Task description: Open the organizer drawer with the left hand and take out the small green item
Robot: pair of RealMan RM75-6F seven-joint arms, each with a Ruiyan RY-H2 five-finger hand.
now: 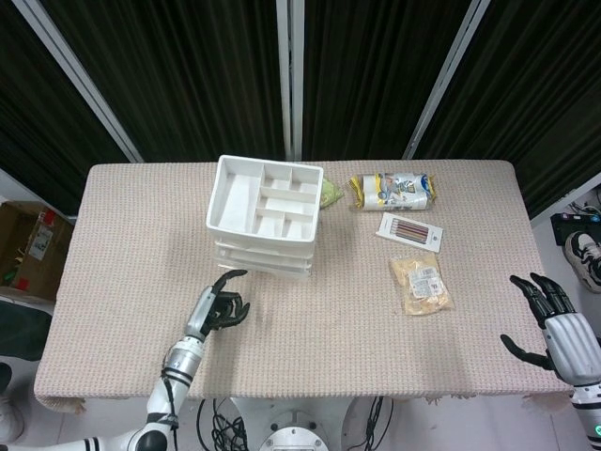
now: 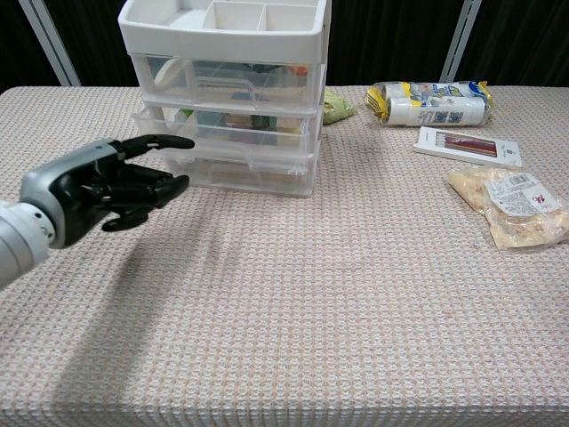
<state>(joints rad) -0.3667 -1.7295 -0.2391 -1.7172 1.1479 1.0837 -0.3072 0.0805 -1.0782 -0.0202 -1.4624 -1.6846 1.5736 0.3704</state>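
The white organizer (image 1: 266, 211) (image 2: 227, 98) stands at the table's middle back, with three clear drawers. Its middle drawer (image 2: 222, 135) sticks out a little beyond the others. Through that drawer's clear front I see a small green item (image 2: 185, 114) at the left. My left hand (image 1: 218, 308) (image 2: 107, 182) hovers in front and to the left of the organizer, apart from it, fingers loosely bent with one pointing forward, holding nothing. My right hand (image 1: 554, 324) hangs by the table's right front edge, fingers spread and empty; only the head view shows it.
A yellowish-green pouch (image 1: 330, 194) (image 2: 336, 105) lies behind the organizer's right side. To the right lie a yellow-and-white pack (image 1: 392, 191) (image 2: 429, 100), a flat box of sticks (image 1: 409, 230) (image 2: 468, 145) and a snack bag (image 1: 421, 284) (image 2: 511, 209).
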